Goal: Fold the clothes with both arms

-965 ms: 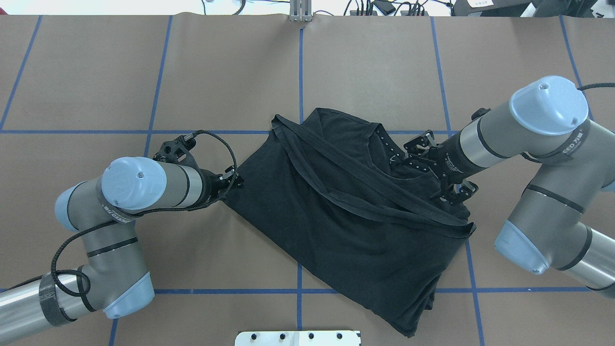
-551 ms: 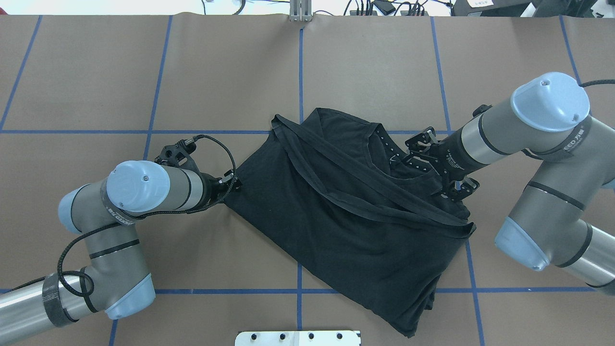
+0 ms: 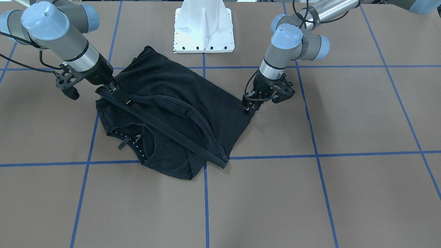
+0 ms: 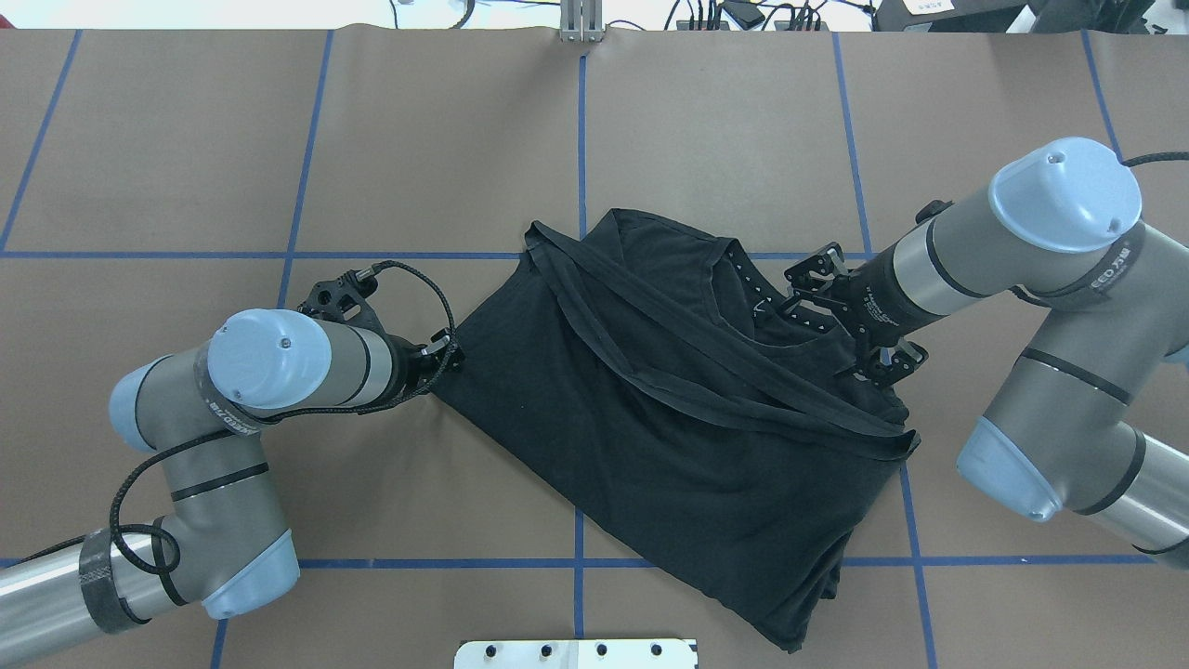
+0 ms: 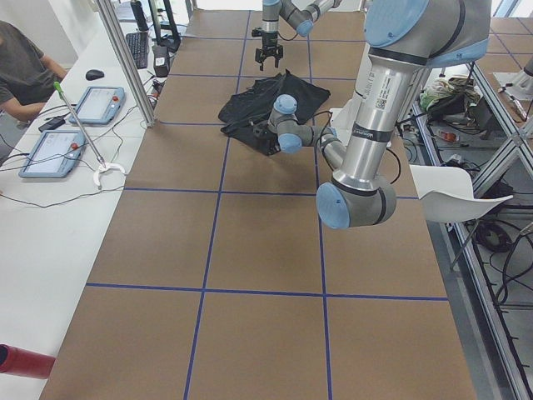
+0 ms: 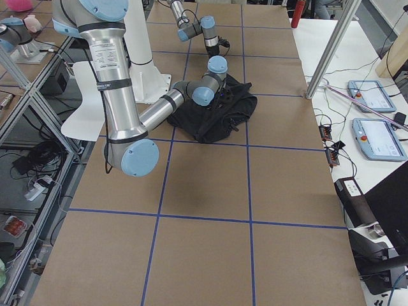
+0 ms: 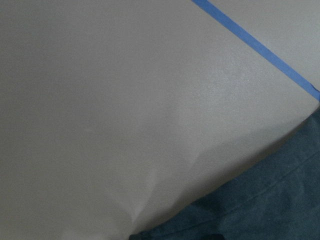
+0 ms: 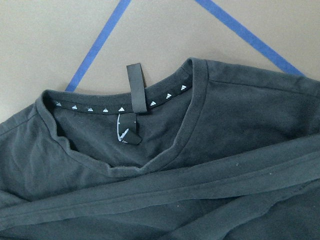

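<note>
t-shirt (image 4: 669,437): black, rumpled, lying mid-table (image 4: 743,139), collar end beside right arm | left gripper (image 3: 248,107): at opposite corner, jaws part open at cloth edge | right gripper (image 3: 119,94): above folded band, jaw gap hidden, cannot tell

T-shirt (image 4: 687,446): on table (image 4: 186,139), mid-width, nearer robot-side edge than far edge | collar (image 4: 743,279): shirt's far right part | left gripper (image 3: 248,107): at shirt's left corner | right gripper (image 3: 119,93): above shirt's right part | pedestal base (image 3: 204,24): robot-side edge, mid-width.
</note>
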{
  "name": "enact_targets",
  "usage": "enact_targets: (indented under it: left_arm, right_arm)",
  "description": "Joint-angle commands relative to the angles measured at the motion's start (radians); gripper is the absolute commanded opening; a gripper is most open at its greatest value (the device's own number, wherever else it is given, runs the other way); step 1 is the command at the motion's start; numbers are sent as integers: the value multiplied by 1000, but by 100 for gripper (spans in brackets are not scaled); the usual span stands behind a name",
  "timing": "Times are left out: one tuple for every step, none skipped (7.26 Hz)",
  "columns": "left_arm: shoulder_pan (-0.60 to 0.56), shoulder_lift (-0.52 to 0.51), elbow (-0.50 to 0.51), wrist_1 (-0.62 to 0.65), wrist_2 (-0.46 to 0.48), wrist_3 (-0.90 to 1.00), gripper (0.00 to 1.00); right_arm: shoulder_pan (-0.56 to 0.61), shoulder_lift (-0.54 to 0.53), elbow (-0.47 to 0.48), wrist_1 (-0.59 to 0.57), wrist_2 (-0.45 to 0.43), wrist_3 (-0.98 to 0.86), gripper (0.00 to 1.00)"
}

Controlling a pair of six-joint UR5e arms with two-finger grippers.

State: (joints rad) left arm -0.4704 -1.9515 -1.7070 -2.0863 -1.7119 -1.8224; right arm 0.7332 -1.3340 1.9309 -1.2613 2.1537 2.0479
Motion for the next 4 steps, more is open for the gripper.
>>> enact_targets:
  left_arm:
    - [1, -1, -3, 22, 0, -2, 57]
    - [1, 0, -2, 22, 0, -2, 57]
    - [1, 0, -2, 22, 0, -2, 57]
    - [1, 0, -2, 22, 0, -2, 54]
  right_arm:
    - [0, 1, -4, -1, 1, 0, 100]
    - [0, 1, -4, -1, 1, 0, 100]
    - [0, 2, -4, -1, 1, 0, 100]
    - [2, 1, -4, -1, 1, 0, 100]
